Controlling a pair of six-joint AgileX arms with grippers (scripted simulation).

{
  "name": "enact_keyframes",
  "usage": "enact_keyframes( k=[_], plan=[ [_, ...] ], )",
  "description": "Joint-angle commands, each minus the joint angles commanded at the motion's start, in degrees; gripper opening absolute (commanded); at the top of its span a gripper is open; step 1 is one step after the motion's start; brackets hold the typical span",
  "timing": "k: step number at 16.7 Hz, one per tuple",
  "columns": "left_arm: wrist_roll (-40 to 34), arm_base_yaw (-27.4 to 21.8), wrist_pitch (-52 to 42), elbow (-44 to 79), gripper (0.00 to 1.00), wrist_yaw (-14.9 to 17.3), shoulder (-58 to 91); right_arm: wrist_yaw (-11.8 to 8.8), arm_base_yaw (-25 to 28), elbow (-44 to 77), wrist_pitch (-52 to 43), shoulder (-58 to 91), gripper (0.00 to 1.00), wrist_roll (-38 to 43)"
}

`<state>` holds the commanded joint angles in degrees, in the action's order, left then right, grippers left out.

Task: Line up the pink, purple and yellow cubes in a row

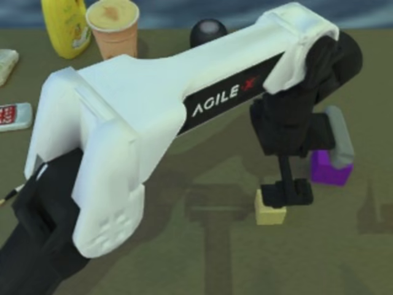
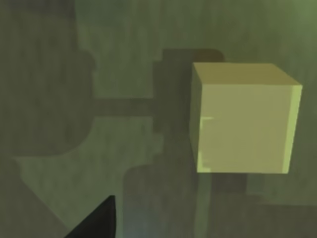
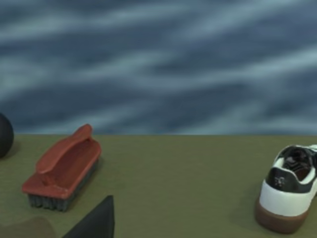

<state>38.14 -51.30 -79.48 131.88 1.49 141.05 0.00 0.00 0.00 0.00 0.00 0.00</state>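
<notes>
Two cubes in sight: the yellow cube (image 1: 269, 212) on the tabletop (image 1: 202, 246), the purple cube (image 1: 330, 168) just right and farther. Left gripper (image 1: 287, 193) hangs over the yellow one; whether its fingers are open, I can't tell.

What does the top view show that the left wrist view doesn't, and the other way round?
Only the top view shows the left gripper over the yellow cube, the purple cube, a yellow bottle and a cup. Only the left wrist view shows the cube's side faces up close and a dark fingertip. Both show the yellow cube on the olive table.
</notes>
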Motion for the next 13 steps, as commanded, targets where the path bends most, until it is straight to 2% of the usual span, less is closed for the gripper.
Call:
enact_keyframes(
  k=[3,6,9,13],
  plan=[
    [-0.1,-0.1,0.5,-0.6,1.00,0.0,-0.4,0.0,0.1,0.5,-0.3,0.5,1.00,0.2],
    [-1.6,2.4,3.6,-5.6,1.00,-0.3,-5.6,-0.1,0.9,4.7,-3.2,4.7,1.00,1.4],
    [-4.7,7.2,9.5,-15.3,1.00,-0.7,-16.1,0.0,2.2,13.2,-8.6,13.5,1.00,3.7],
    [-10.7,16.3,20.7,-34.9,1.00,-1.3,-38.1,0.1,4.6,28.3,-18.7,32.2,1.00,7.7]
  ],
)
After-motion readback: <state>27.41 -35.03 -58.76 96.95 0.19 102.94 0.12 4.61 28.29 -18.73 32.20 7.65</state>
